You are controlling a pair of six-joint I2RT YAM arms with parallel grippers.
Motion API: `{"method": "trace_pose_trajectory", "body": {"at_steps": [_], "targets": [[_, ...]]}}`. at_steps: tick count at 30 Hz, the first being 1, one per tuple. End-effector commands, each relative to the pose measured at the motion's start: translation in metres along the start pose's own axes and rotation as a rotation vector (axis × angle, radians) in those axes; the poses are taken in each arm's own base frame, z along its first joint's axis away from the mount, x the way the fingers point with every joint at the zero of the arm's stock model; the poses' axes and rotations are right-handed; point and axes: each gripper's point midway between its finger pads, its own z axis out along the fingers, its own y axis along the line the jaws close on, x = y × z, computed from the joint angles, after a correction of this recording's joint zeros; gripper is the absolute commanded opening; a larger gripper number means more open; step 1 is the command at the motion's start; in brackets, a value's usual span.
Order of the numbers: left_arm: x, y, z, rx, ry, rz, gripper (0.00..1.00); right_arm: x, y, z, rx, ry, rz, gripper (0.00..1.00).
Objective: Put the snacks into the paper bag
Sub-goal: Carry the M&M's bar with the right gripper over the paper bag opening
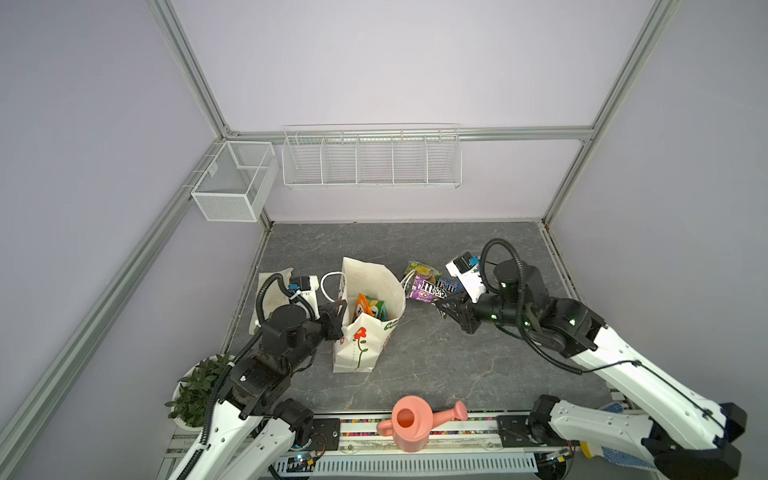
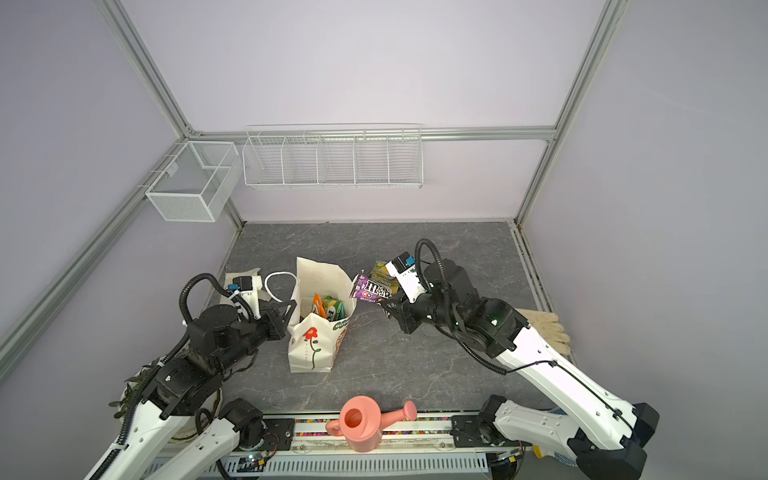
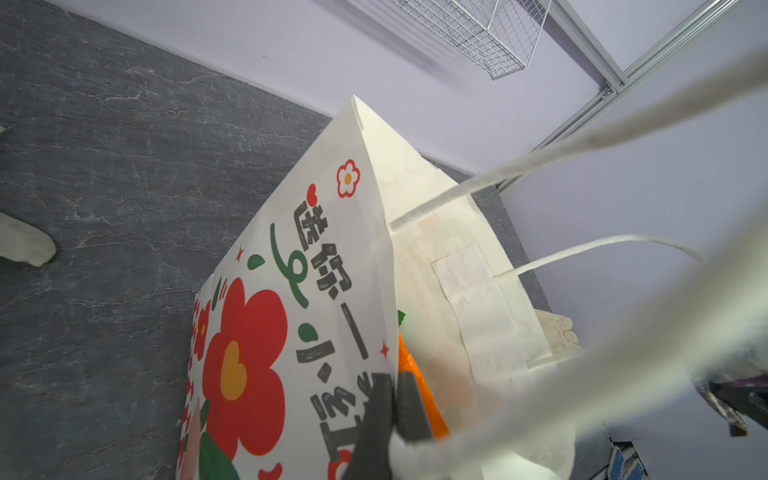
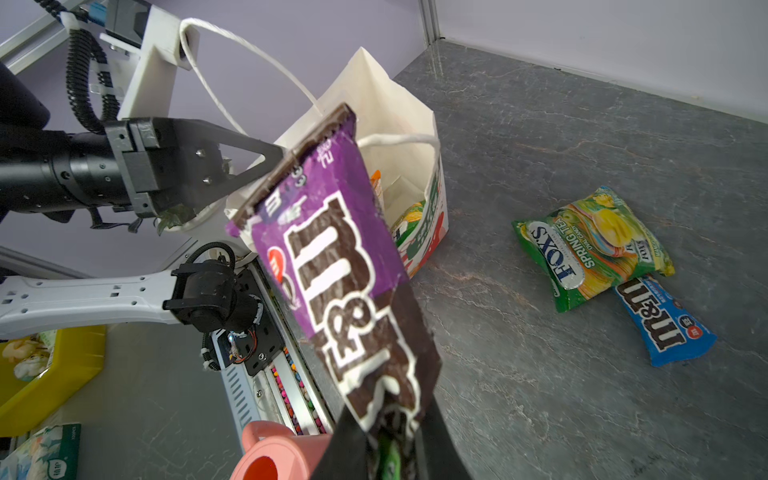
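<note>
Grey tabletop (image 1: 457,353); purple M&M's pack (image 4: 332,257) gripped in right jaws beside paper bag (image 1: 357,349)

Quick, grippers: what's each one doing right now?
Left gripper: closed, pinching the paper bag rim.
Right gripper: closed on the purple M&M's pack.

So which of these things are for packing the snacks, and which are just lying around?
For the job: paper bag, purple M&M's pack in the right hand, green FOX'S bag, blue M&M's pack, snacks already in the bag, left hand holding the bag's rim.

Just lying about: pink watering can, potted plant, wire rack, gloves.
</note>
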Motion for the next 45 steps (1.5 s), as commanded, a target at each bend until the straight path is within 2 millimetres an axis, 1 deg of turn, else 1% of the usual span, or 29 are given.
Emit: {"method": "trace_pose_trajectory", "body": {"at_steps": [1,10,17,22,35,45], "targets": [[0.010,0.004,0.000,-0.006,0.032,-0.011,0.00,-0.022,0.018,0.000,-0.057,-0.058,-0.029,0.10],[0.010,0.004,-0.001,-0.006,0.030,-0.010,0.00,-0.029,0.035,0.011,-0.094,-0.046,-0.068,0.09],[0.006,0.001,-0.004,0.002,0.023,-0.009,0.00,-0.033,0.056,0.015,-0.136,-0.044,-0.118,0.09],[0.003,-0.002,-0.006,0.011,0.019,-0.008,0.00,-0.037,0.063,0.018,-0.142,-0.043,-0.137,0.09],[-0.014,-0.016,-0.012,0.035,-0.001,0.011,0.00,-0.048,0.071,0.020,-0.138,-0.043,-0.173,0.08],[-0.019,-0.026,-0.012,0.074,-0.006,0.001,0.00,-0.054,0.066,0.019,-0.093,-0.060,-0.189,0.09]]}}
